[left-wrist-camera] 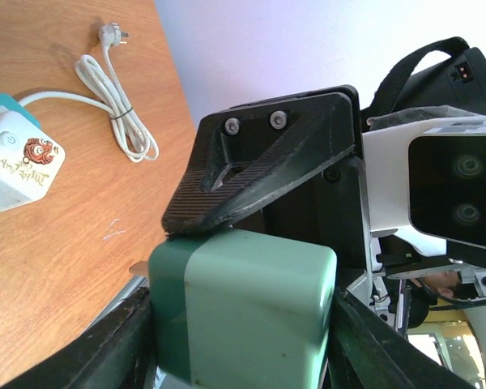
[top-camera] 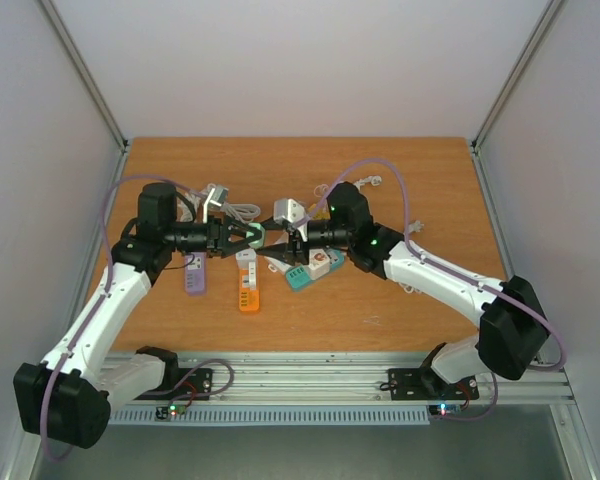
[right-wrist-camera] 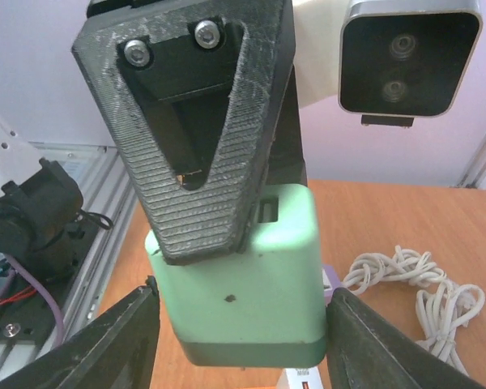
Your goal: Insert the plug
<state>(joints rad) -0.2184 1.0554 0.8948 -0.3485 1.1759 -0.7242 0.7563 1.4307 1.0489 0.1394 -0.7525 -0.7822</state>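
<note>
- Top external view: the green plug (top-camera: 256, 236) is held above the middle of the counter (top-camera: 420, 170), between the two arms.
- Left fingers (top-camera: 245, 238) are closed against two sides of the green plug.
- Right fingers (top-camera: 278, 245) are closing around it crosswise from the opposite side.
- A coiled white cable (left-wrist-camera: 117, 105) lies on the counter beyond the green plug.

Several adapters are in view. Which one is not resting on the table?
The pale green adapter: it is held in the air by the left gripper, while the right gripper is still closing on it. The white adapter with the red logo rests down at table level.
</note>
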